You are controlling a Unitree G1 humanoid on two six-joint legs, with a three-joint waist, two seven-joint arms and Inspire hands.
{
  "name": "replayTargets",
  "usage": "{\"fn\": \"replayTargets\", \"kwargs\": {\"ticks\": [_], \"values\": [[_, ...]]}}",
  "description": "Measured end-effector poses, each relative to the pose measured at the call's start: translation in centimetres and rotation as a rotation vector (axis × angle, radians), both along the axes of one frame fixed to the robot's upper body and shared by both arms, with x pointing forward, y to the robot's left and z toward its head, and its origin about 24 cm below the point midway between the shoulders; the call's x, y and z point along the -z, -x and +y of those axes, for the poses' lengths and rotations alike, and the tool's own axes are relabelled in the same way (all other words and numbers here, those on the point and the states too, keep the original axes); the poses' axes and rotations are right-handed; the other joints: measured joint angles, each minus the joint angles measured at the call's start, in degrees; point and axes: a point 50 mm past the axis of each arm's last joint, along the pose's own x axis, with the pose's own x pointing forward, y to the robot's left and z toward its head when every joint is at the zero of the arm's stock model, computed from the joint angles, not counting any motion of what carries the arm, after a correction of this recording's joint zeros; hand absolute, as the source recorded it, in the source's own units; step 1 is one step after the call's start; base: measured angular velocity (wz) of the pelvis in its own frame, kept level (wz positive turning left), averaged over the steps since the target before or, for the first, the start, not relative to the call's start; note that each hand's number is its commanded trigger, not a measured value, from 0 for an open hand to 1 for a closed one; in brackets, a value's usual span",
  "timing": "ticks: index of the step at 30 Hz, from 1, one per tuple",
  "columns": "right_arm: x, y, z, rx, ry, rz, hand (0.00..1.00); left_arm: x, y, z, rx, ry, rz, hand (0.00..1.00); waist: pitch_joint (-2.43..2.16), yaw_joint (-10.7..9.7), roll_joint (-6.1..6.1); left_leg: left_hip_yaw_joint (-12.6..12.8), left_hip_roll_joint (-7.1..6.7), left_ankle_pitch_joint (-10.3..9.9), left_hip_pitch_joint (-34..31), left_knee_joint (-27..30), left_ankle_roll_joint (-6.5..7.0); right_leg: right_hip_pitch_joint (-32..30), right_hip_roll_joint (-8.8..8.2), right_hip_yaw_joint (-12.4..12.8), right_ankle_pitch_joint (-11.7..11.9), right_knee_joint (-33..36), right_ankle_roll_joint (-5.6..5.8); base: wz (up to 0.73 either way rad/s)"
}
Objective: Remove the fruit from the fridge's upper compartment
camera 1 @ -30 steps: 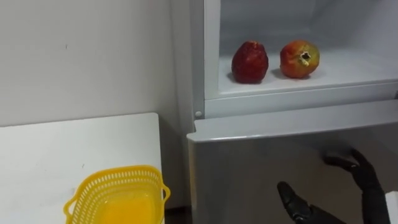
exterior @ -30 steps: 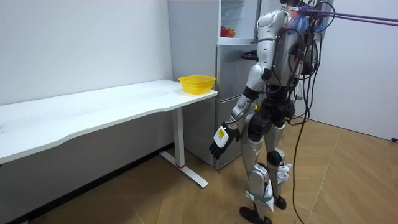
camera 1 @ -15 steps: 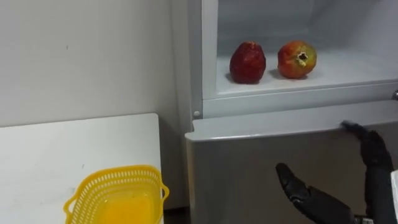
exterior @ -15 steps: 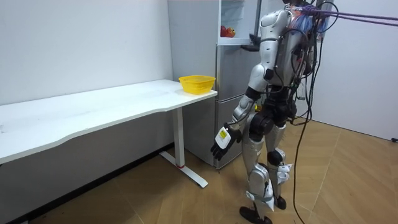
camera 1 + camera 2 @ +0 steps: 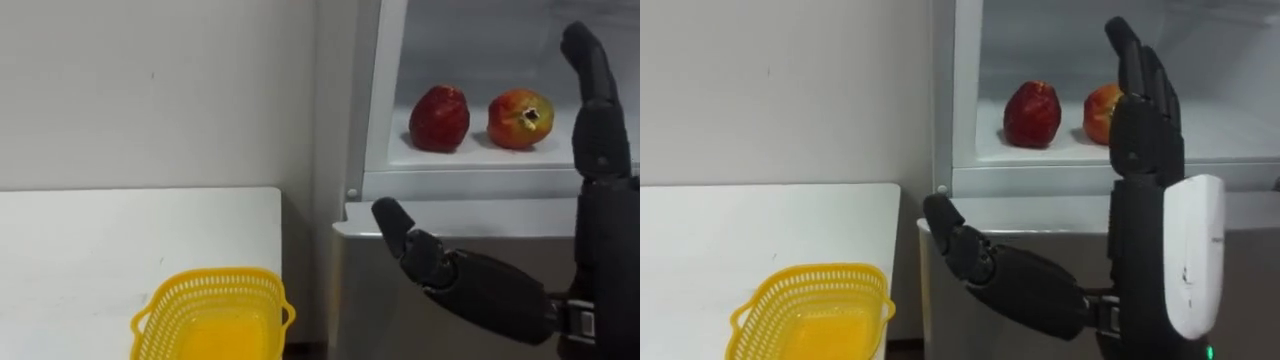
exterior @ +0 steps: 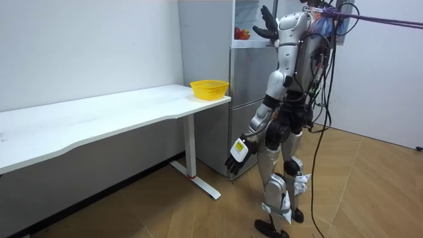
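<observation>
Right hand (image 5: 1137, 225) is up before the open upper fridge (image 5: 372, 120), fingers straight, thumb spread, holding nothing, shaped, I'd say, to wrap a fruit. The dark red fruit (image 5: 439, 118) sits on the shelf (image 5: 470, 160) at its eleven o'clock, the red-yellow fruit (image 5: 520, 118) beside it, both untouched. The yellow basket (image 5: 212, 310) waits on the table (image 5: 90, 240) at seven o'clock, likely the drop-off. Left hand (image 6: 236, 149) is held low, a little forward.

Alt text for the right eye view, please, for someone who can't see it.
The right hand, open and upright, is raised before the open upper fridge, partly covering one of two red fruits on its shelf. A yellow basket stands on the white table, lower left.
</observation>
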Motion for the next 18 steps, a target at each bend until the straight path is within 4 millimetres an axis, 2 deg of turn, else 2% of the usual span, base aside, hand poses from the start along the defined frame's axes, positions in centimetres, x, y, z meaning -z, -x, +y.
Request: {"fn": "replayTargets", "kwargs": {"ticks": [11, 17, 18], "values": [[-0.2, 0.3, 0.7, -0.025, 0.05, -0.014, 0.0, 0.0, 0.1, -0.1, 0.032, -0.006, 0.02, 0.0, -0.1, -0.05, -0.04, 0.07, -0.03, 0.08, 0.0, 0.49, -0.08, 0.14, -0.1, -0.95, 0.02, -0.12, -0.03, 0.0], [0.1, -0.1, -0.3, 0.019, 0.087, -0.001, 0.0, 0.0, -0.1, 0.0, 0.036, -0.008, 0.016, 0.0, 0.45, -0.31, -0.29, 0.05, -0.09, 0.1, 0.0, 0.81, -0.04, 0.61, -0.48, -2.55, 0.01, -0.19, -0.01, 0.06], [0.0, -0.3, -0.7, 0.033, 0.09, -0.001, 0.0, 0.0, 0.0, 0.2, 0.036, -0.011, 0.015, 0.0, 0.65, -0.3, -0.46, 0.05, -0.08, 0.1, -0.01, 0.83, -0.03, 0.72, -0.55, -2.98, 0.0, -0.19, -0.01, 0.06]]}}
